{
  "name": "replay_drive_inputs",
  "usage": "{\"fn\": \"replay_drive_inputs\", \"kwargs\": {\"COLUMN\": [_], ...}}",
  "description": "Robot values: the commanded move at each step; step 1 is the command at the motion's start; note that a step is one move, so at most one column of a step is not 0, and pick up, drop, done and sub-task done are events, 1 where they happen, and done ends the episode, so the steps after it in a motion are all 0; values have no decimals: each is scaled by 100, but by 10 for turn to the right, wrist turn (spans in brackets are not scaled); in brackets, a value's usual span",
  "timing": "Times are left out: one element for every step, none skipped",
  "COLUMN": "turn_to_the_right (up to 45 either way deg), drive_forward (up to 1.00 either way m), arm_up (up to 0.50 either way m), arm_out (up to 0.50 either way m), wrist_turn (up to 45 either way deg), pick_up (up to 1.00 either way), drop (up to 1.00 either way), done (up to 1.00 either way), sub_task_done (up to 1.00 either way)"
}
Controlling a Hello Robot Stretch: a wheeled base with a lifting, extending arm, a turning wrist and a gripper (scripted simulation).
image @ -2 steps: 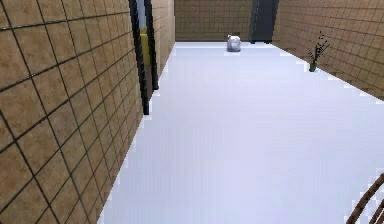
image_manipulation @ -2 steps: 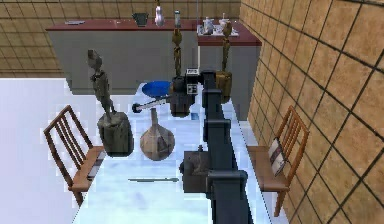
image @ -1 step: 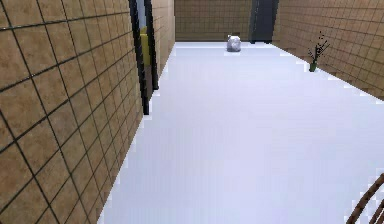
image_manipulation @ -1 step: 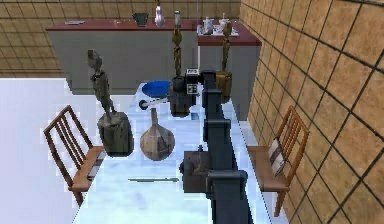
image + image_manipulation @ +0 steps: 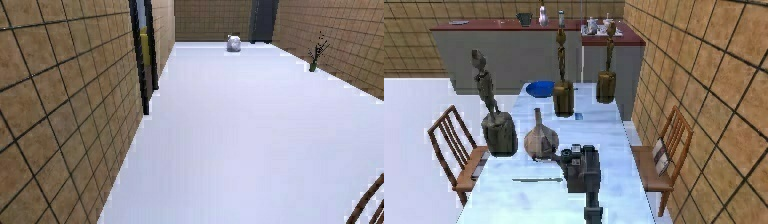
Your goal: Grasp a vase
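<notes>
Item: brown round-bellied vase (image 5: 539, 138), upright on the dining table (image 5: 619, 165), near the gripper (image 5: 566, 160), whose hold, if any, cannot be told; risk: a glancing approach could topple it into the dark statue (image 5: 496, 125) alongside.

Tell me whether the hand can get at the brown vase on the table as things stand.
Probably yes: the vase stands on the table just left of the hand in the arm side view, nothing between them, though the dark statue crowds its other side.
</notes>
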Motion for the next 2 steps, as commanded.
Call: {"fn": "replay_drive_inputs", "kwargs": {"turn_to_the_right": [0,0], "drive_forward": [0,0], "arm_up": [0,10], "arm_out": [0,0], "wrist_turn": [0,0], "pick_up": [100,0], "drop": [0,0], "done": [0,0], "sub_task_done": [0,0]}}
